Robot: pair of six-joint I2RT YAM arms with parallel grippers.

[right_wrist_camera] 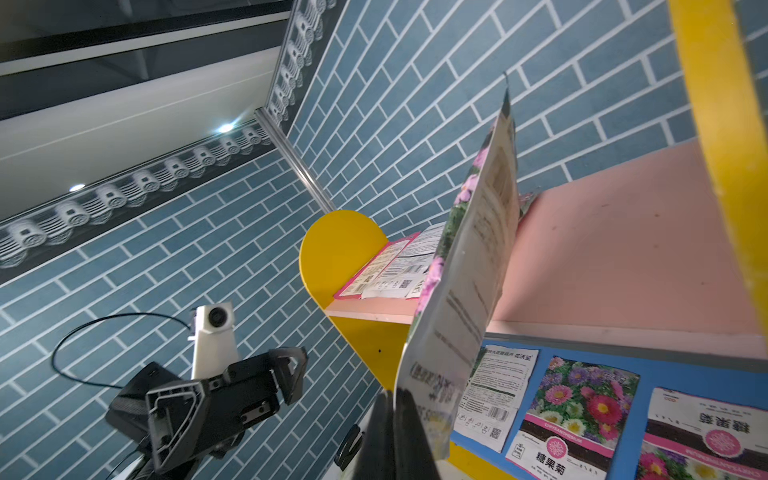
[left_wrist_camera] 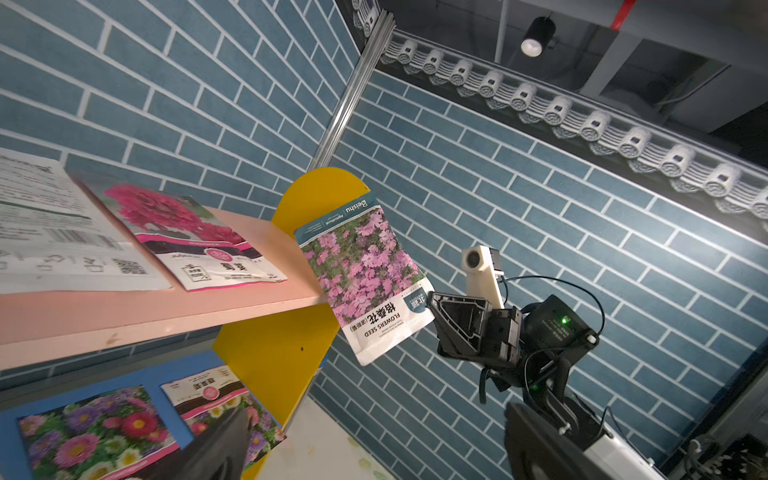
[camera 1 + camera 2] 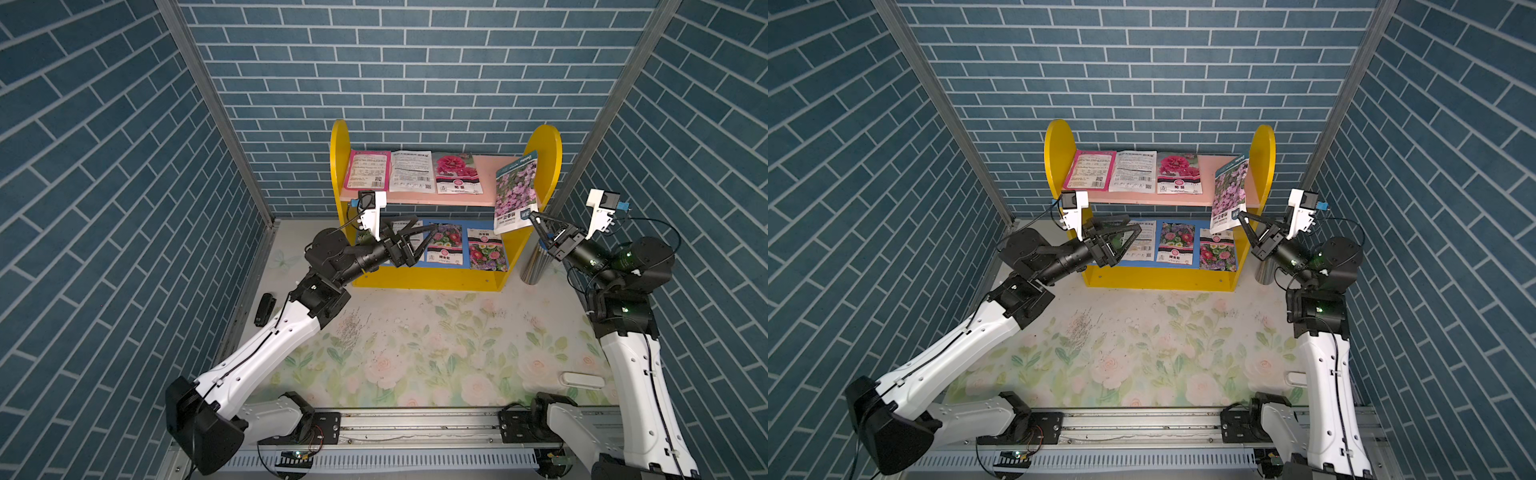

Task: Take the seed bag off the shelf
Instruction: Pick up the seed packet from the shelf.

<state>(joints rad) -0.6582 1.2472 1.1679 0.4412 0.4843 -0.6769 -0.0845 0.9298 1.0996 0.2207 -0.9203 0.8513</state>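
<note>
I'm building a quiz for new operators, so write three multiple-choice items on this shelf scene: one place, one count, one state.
1. Where is the purple-flower seed bag? A) flat on the blue board B) tilted at the pink board's right end C) on the table
2. How many bags lie flat on the pink board? A) one B) five C) three
3. The left gripper: A) open, empty B) shut on a bag C) shut on the shelf
Key: B, right gripper pinches its corner there; C, three lie side by side; A, jaws apart, nothing between.
</note>
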